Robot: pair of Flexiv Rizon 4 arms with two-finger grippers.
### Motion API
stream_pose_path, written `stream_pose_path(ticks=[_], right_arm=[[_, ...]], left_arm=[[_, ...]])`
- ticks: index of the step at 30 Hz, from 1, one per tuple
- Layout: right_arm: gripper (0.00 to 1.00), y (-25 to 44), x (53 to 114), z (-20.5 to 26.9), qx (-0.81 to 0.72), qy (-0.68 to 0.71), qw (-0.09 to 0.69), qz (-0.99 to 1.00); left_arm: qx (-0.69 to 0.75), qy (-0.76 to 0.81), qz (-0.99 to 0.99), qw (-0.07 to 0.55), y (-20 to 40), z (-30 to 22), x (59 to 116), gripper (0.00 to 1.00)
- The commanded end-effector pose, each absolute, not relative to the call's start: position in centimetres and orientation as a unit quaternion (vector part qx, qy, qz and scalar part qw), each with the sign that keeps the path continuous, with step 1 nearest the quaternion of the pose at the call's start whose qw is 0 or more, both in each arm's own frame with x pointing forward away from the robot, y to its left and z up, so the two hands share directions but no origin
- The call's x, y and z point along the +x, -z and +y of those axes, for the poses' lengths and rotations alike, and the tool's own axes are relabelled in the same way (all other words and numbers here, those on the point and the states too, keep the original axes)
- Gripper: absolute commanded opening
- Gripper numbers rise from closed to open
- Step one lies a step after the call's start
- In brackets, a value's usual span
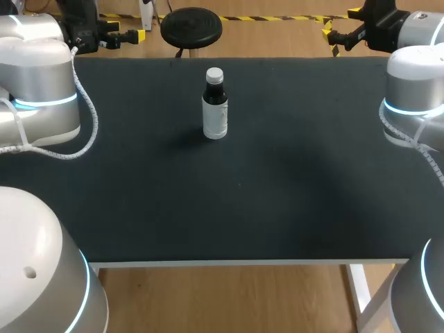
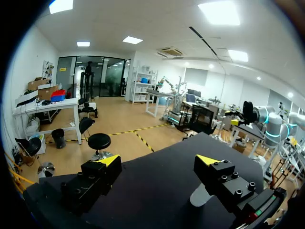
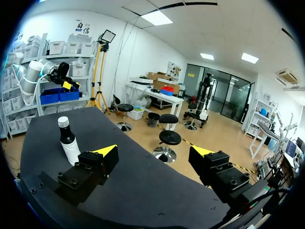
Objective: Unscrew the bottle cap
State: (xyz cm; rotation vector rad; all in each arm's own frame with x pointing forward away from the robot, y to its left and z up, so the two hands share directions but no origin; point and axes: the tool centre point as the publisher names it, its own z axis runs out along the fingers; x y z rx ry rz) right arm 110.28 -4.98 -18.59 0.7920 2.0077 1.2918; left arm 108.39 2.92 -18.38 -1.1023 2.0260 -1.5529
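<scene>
nothing is done yet: the bottle (image 1: 215, 111) stands upright at the worktop's (image 1: 277, 201) far middle, cap (image 1: 214, 74) still on, while our left hand (image 2: 158, 161) and right hand (image 3: 153, 151) hang wide open, well apart from it.

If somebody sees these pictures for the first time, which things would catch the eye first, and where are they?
First, the lone dark bottle with its white cap, standing upright toward the far middle of the black table. Then the bright yellow tips of the left end effector and the right end effector, both open, at the table's far corners, apart from the bottle.
</scene>
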Motion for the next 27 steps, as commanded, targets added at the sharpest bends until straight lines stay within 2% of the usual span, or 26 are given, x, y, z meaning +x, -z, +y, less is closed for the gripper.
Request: stream_pose_path(ticks=[1, 14, 27], right_arm=[[1.0, 18.6, 110.4, -5.0, 0.299, -0.488, 0.308, 0.76], [1.0, 18.6, 110.4, -5.0, 0.299, -0.488, 0.308, 0.76], [1.0, 18.6, 110.4, -5.0, 0.299, -0.488, 0.308, 0.76]], left_arm=[[-0.39, 0.549, 0.717, 0.179, 18.4, 2.9, 108.4, 1.0], [-0.383, 0.55, 0.72, 0.18, 18.3, 3.0, 108.4, 1.0], [-0.173, 0.601, 0.758, 0.185, 19.6, 2.0, 107.6, 1.0]])
